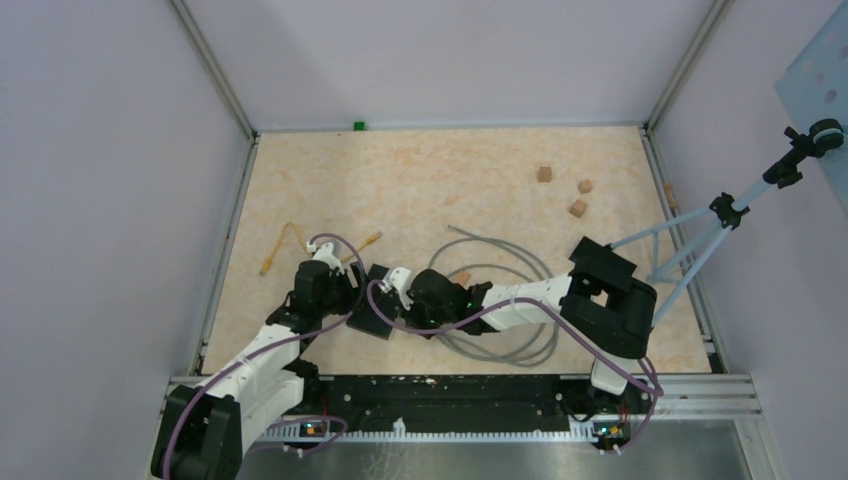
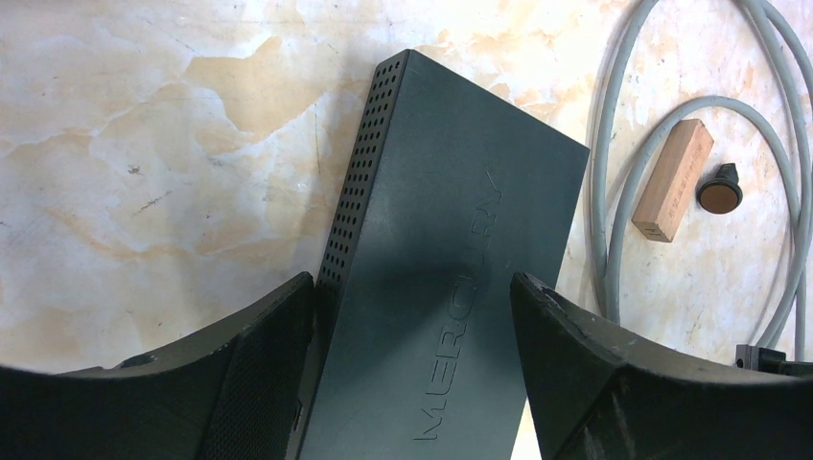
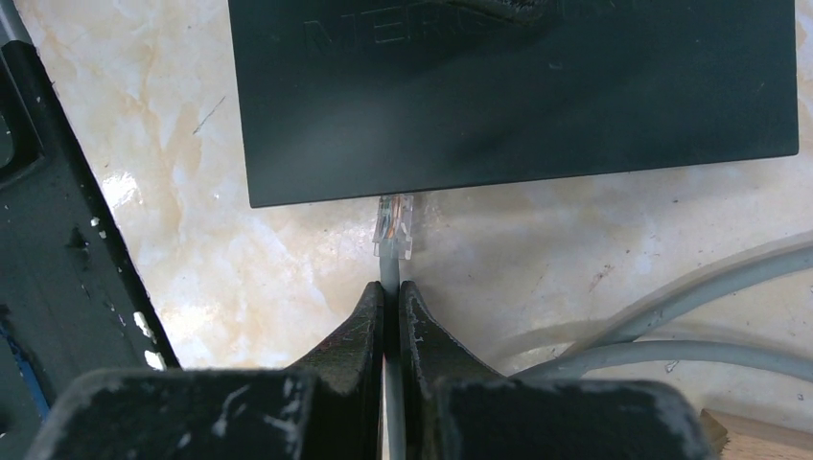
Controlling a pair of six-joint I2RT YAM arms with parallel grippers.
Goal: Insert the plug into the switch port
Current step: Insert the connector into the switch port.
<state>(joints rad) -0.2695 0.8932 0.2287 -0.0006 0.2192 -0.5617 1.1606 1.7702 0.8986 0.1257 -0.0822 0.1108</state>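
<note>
Your right pincer [image 3: 391, 287] is closed tight on the grey cable [image 3: 388, 270], just behind the clear RJ45 plug [image 3: 394, 222]. The tip of the plug meets the front edge of the Mercury network switch [image 2: 451, 211]. The port itself is hidden under that edge, so you cannot confirm the alignment.

Because you hold the soft round cable and not the hard plug, a push can bend the cable or twist the plug against the housing.

Your left pincer [image 2: 412, 283] stands wide around the switch, and both fingers seem to press its long sides. If this hold is weak, the switch can slide away on the smooth marbled bench [image 3: 240, 259].

The switch is a flat, matt, dark box with a perforated side and raised letters.
</note>
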